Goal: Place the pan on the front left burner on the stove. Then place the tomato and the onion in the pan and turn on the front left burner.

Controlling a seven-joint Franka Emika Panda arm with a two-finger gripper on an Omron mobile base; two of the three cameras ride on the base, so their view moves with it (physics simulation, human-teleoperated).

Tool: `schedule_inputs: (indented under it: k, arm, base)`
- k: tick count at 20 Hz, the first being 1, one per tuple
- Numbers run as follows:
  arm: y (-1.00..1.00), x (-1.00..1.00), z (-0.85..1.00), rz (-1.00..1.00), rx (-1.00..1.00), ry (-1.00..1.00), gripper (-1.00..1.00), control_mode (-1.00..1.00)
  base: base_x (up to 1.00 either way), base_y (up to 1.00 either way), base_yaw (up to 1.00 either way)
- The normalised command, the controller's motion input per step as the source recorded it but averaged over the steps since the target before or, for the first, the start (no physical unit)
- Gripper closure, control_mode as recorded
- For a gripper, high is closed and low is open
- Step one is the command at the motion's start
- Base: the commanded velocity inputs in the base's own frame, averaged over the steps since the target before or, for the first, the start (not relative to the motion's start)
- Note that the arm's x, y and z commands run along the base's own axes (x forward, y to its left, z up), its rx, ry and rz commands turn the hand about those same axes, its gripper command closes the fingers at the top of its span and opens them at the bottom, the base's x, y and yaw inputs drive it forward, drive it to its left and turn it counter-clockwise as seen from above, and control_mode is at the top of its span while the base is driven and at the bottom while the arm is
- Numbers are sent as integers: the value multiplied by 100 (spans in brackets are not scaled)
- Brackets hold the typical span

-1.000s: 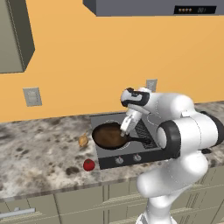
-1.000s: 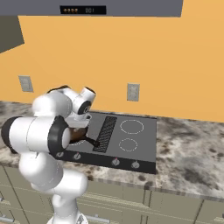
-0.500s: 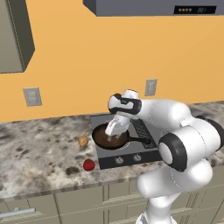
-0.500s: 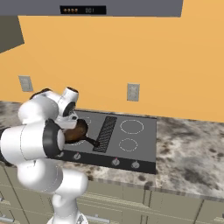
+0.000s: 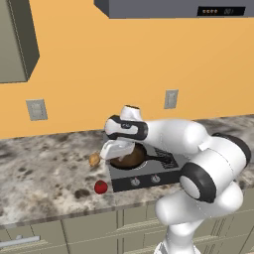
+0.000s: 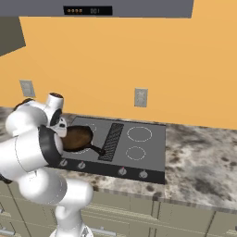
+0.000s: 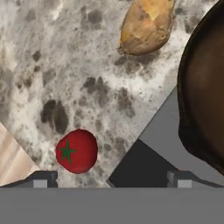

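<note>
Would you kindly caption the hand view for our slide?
Open gripper above the counter, tomato and onion beside the stove, pan at right.

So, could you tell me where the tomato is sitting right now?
The tomato lies on the granite counter just left of the stove's front corner, nearer the counter edge than the onion.

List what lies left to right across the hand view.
Tomato → onion → pan.
</note>
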Motion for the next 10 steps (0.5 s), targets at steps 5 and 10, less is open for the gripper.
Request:
schedule_inputs:
  k: [5,10]
  arm:
    - [42,-18,0,-11,-7,0,-100,-100]
    - [17,-8,-20,-6,-1,0,-100,-100]
  base:
    - [0,0,0]
    - [0,0,0]
